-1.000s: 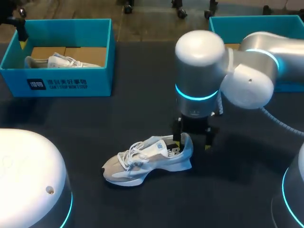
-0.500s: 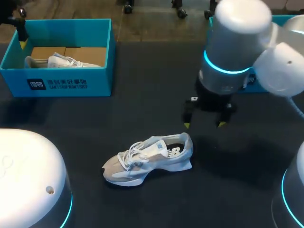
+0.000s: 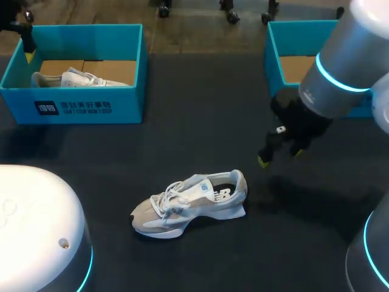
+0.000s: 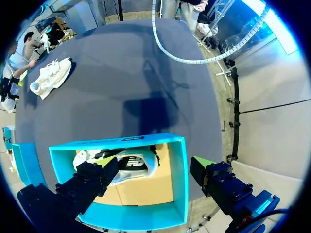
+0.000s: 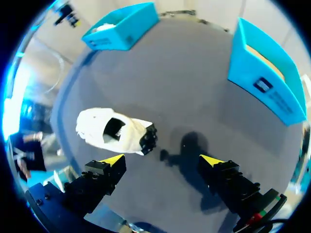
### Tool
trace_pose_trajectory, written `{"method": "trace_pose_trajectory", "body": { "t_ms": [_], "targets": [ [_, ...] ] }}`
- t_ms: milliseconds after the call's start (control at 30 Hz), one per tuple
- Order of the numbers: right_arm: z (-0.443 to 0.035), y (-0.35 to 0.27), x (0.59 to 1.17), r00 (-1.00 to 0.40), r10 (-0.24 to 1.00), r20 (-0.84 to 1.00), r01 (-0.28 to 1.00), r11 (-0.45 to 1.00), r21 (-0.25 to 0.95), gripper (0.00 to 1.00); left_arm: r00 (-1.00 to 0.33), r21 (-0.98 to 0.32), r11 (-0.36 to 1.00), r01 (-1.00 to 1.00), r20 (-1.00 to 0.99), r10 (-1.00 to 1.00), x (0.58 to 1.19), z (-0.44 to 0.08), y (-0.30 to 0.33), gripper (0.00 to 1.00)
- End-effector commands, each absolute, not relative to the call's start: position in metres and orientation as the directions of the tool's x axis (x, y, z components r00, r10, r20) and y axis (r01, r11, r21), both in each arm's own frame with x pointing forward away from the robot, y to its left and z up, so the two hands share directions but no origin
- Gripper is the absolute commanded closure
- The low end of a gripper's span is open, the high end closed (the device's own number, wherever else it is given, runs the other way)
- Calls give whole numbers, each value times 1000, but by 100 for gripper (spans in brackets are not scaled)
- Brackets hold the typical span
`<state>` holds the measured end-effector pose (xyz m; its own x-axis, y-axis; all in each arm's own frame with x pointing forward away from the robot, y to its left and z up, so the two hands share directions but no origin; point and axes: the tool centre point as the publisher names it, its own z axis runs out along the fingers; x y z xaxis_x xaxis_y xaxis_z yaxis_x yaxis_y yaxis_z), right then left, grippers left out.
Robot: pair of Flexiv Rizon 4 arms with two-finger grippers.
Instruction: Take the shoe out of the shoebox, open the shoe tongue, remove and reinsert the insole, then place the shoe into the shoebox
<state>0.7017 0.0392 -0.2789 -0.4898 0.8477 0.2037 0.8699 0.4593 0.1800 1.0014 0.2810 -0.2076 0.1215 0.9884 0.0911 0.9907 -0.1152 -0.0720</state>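
The left end effector hangs wide open and empty over the left shoebox, which holds another shoe. The shoe to be worked stands on its sole in the middle of the bench, toe pointing left. The right end effector hovers near its heel, fingers spread and holding nothing. This shoe looks light, with a soft upper that would buckle under a pinch, so the firmer heel rim seems the surest hold.

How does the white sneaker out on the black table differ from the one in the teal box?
The loose white sneaker stands upright on the black table, fully visible; the boxed sneaker lies inside the teal cardboard box, half hidden by its wall. Both are pale lace-up sneakers.
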Motion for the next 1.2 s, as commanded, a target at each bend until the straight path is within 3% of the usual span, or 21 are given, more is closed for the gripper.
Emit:
{"method": "trace_pose_trajectory", "body": {
  "t_ms": [33, 67, 167, 200, 600, 933, 1200],
  "targets": [
    [-298, 25, 701, -747, 404, 529, 634, 673, 381, 0, 122, -71, -116, 991, 93, 988, 1001, -207, 281, 0],
    [-299, 20, 700, -775, 371, 512, 606, 665, 436, 0, 122, -71, -116, 991, 93, 988, 1001, -207, 281, 0],
    [-300, 10, 695, -925, 92, 368, 334, 660, 673, 0, 122, -71, -116, 991, 93, 988, 1001, -207, 281, 0],
    [-303, 5, 690, -955, -66, 288, 185, 626, 758, 0, 122, -71, -116, 991, 93, 988, 1001, -207, 281, 0],
    [-303, 5, 690, -955, -66, 288, 185, 626, 758, 0, 122, -71, -116, 991, 93, 988, 1001, -207, 281, 0],
    [-331, -1, 711, -989, -119, 84, 3, 560, 828, 0, 122, -71, -116, 991, 93, 988, 1001, -207, 281, 0],
    [-332, -2, 712, -993, -78, 86, 27, 564, 825, 0, 122, -71, -116, 991, 93, 988, 1001, -207, 281, 0]
  ]
}}
